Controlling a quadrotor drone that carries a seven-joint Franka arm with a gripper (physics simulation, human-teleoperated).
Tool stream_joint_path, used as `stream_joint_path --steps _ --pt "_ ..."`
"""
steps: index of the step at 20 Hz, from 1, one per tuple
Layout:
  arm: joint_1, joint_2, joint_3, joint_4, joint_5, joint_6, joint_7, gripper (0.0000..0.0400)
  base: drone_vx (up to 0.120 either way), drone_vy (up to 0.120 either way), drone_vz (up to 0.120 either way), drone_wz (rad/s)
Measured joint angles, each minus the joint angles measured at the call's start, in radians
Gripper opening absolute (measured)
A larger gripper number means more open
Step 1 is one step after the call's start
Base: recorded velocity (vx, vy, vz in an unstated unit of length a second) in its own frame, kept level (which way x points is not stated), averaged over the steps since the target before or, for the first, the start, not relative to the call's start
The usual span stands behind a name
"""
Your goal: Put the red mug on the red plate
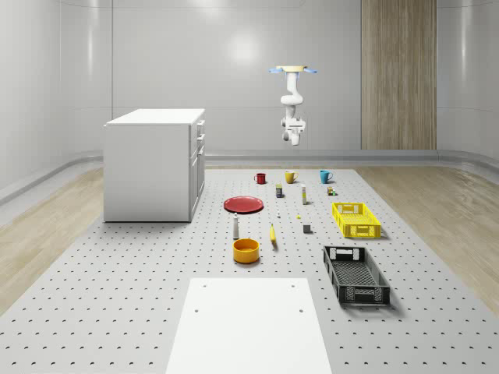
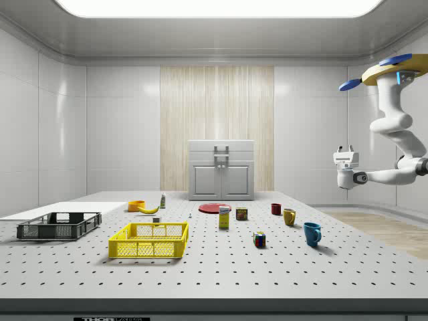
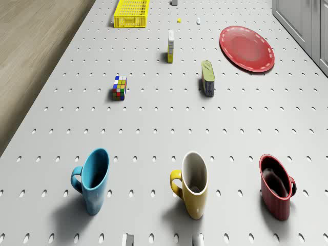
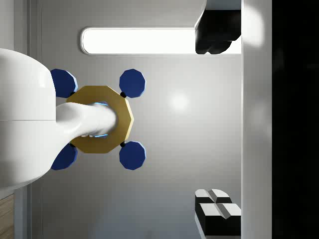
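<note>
The red mug (image 1: pixel 260 178) (image 2: pixel 276 208) (image 3: pixel 277 192) stands upright in a row with two other mugs at the far end of the perforated table (image 1: pixel 140 280). The red plate (image 1: pixel 244 204) (image 2: pixel 215 208) (image 3: pixel 247 47) lies a short way in front of it, near the cabinet. The drone (image 1: pixel 293 71) (image 2: pixel 394 70) hovers high behind the mug row. Its arm hangs folded, and the gripper (image 2: pixel 345 149) (image 4: pixel 217 121) points up toward the drone body (image 4: pixel 99 119). The fingers stand wide apart, open and holding nothing, far above the mug.
A yellow mug (image 3: pixel 193 184) and a blue mug (image 3: pixel 93 179) stand beside the red one. A Rubik's cube (image 3: pixel 119 87), a tin (image 3: pixel 208 78), a small box (image 3: pixel 170 46), a yellow crate (image 1: pixel 355 219), a black crate (image 1: pixel 355 274), an orange bowl (image 1: pixel 245 250), a banana (image 1: pixel 273 233) and a white cabinet (image 1: pixel 154 164) are on the table.
</note>
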Motion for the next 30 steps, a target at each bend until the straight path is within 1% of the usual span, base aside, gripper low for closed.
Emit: stream_joint_path --steps 3,7,10,13,18,24,30 --pt "-0.002 0.007 0.001 0.063 0.001 -0.053 -0.001 0.0400 0.120 -0.120 0.000 0.000" --pt "-0.003 0.033 0.002 0.149 0.001 -0.111 -0.002 0.0400 0.120 -0.120 0.000 0.000" --pt "-0.004 0.053 0.002 0.206 0.002 -0.145 -0.002 0.0400 0.120 -0.120 0.000 0.000" --pt "-0.005 0.069 0.003 0.248 0.002 -0.168 -0.002 0.0400 0.120 -0.120 0.000 0.000" --pt "-0.006 0.082 0.003 0.283 0.002 -0.187 -0.003 0.0400 0.120 -0.120 0.000 0.000" --pt "-0.007 0.085 0.004 0.295 0.002 -0.191 -0.003 0.0400 0.120 -0.120 0.000 0.000" --pt "-0.007 0.084 0.004 0.295 0.002 -0.188 -0.003 0.0400 0.007 -0.120 0.000 0.000"
